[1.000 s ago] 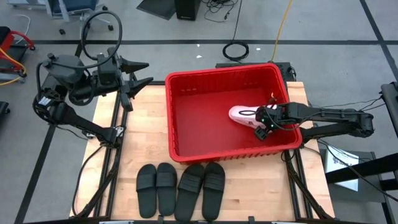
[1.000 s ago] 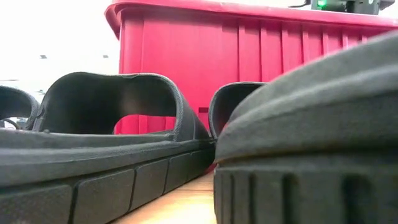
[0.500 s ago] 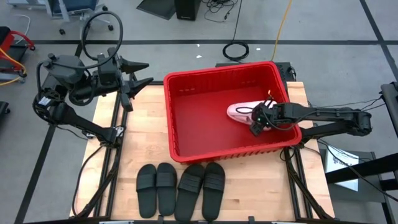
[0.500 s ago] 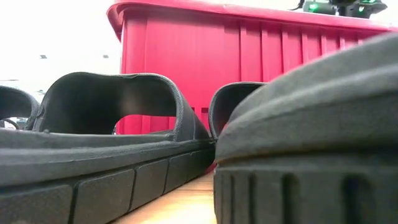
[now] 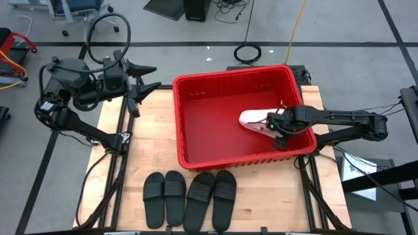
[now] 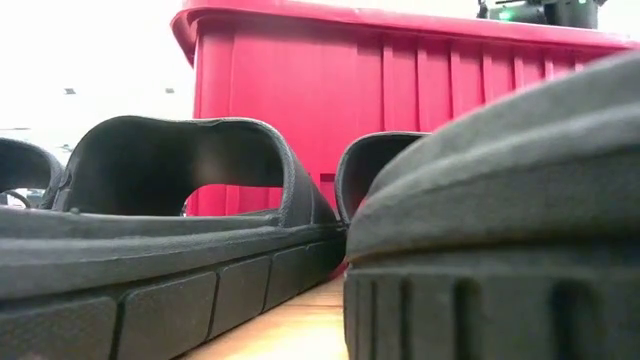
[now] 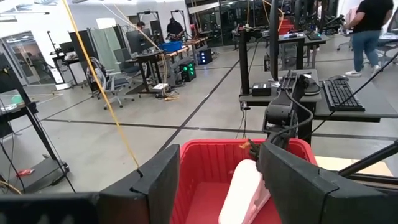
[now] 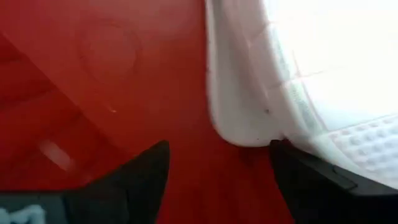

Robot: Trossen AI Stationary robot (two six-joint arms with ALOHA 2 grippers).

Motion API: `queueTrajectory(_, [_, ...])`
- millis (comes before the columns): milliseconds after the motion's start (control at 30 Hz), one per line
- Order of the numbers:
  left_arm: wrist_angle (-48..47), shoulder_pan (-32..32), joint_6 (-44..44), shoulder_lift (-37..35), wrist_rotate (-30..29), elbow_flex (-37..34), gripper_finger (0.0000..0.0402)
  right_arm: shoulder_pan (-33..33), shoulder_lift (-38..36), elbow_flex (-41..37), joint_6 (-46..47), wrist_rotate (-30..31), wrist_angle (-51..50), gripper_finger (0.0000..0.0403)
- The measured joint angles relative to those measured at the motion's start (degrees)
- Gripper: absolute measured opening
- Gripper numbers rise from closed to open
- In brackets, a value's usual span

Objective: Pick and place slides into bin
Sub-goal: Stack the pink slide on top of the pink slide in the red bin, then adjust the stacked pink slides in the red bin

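Slides update: pale pink slide (image 5: 253,119) lies in the red bin (image 5: 196,98) around 3 o'clock, right gripper (image 5: 279,132) spread beside it ungripped, four black slides (image 5: 189,198) next I'd guess, left gripper (image 5: 145,76) parked agape

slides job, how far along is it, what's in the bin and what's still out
Done: a pink slide lies inside the red bin; any second pink one cannot be made out. In hand: the right gripper is down in the bin at that slide, fingers apart, slowly closing. Left: four black slides lie on the table in front of the bin. The left gripper waits open, off to the side.
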Motion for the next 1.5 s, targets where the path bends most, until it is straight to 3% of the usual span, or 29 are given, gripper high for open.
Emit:
queueTrajectory(100, [0.0,0.0,0.0,0.0,0.5,0.0,0.0225,0.04,2.51,3.34,-9.19,5.73,-8.2,0.0257])
queueTrajectory(200, [-0.01,0.0,-0.12,0.0,1.41,0.0,0.0225,-0.32,4.24,6.66,-12.68,11.12,-11.13,0.0252])
queueTrajectory(367, [-0.49,0.0,-1.3,0.0,1.81,0.0,0.0225,-1.46,4.64,12.06,-11.33,11.65,-4.93,0.0246])
queueTrajectory(500, [-0.81,0.0,-1.56,0.0,1.83,0.0,0.0225,-1.65,4.53,15.16,-11.53,3.78,5.45,0.0239])
queueTrajectory(667, [0.05,0.0,-1.4,0.0,1.88,0.0,0.0225,-1.63,4.83,13.61,-11.52,-12.98,23.37,0.0224])
queueTrajectory(867, [0.06,0.0,-1.3,0.0,1.88,0.0,0.0225,-1.63,11.17,11.51,-10.45,-22.78,34.11,0.0206])
queueTrajectory(1200, [0.11,0.0,-1.74,0.0,1.92,0.0,0.0225,-4.5,26.61,11.44,-10.38,-22.24,35.7,0.0201])
queueTrajectory(1500, [0.11,0.0,-2.05,0.0,1.93,0.0,0.0225,-6.85,29.68,11.44,-9.8,-6.01,38.29,0.0201])
